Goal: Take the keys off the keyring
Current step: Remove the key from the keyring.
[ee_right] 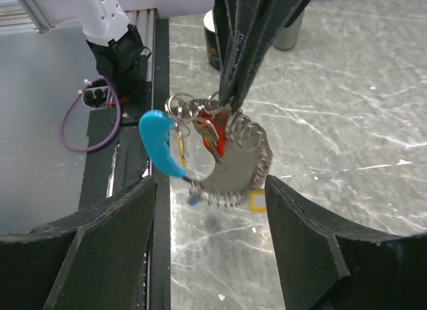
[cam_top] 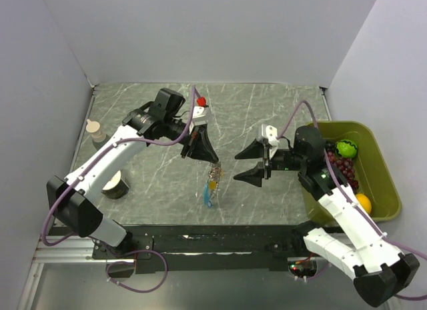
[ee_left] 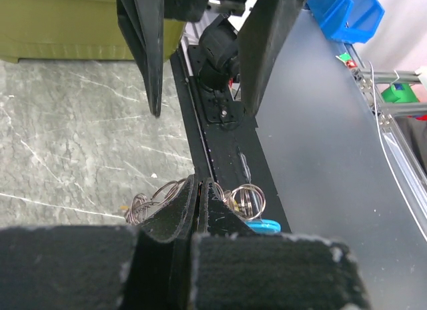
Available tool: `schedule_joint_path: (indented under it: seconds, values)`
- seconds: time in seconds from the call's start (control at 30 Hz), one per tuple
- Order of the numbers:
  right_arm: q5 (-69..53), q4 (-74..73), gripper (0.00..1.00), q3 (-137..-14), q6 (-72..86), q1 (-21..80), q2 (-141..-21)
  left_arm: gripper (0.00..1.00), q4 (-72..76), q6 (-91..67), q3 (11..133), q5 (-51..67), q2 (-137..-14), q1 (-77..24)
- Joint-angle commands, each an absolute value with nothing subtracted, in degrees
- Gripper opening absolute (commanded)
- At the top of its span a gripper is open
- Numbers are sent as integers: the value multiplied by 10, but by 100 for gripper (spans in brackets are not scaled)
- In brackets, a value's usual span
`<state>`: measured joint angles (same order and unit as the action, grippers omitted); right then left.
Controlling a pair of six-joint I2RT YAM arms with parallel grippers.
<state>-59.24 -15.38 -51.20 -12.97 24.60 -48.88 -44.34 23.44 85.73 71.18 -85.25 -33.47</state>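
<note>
My left gripper (cam_top: 211, 159) is shut on the top of the keyring (cam_top: 215, 173), a silvery chain of links hanging above the table. In the left wrist view the gripper's (ee_left: 199, 187) jaws are pressed together, with rings (ee_left: 248, 198) showing on both sides. In the right wrist view the keyring (ee_right: 248, 165) dangles as a curved bunch with a red key (ee_right: 213, 138), a light-blue strip (ee_right: 159, 145), a small blue key (ee_right: 193, 202) and a yellow tag (ee_right: 257, 202). My right gripper (ee_right: 210, 183) is open, its fingertips pointing at the bunch without touching it.
An olive-green bin (cam_top: 383, 193) of toy fruit stands at the right table edge, behind the right arm. A small bottle (cam_top: 97, 131) and a dark cup (cam_top: 115, 185) stand at the left. A small red object (cam_top: 201, 101) lies at the back. The black rail (cam_top: 220, 242) borders the near edge.
</note>
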Motion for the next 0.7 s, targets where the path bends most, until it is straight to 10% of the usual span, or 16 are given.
schedule_joint_path:
  seconds: [0.0, 0.67]
  values:
    - [-560, -115, 73, -506, -120, 261, -500, 1, -417, 214, 874, 738, -862, -337]
    - [-594, -128, 64, -502, -152, 263, -512, 1, -337, 147, 825, 725, -810, -337]
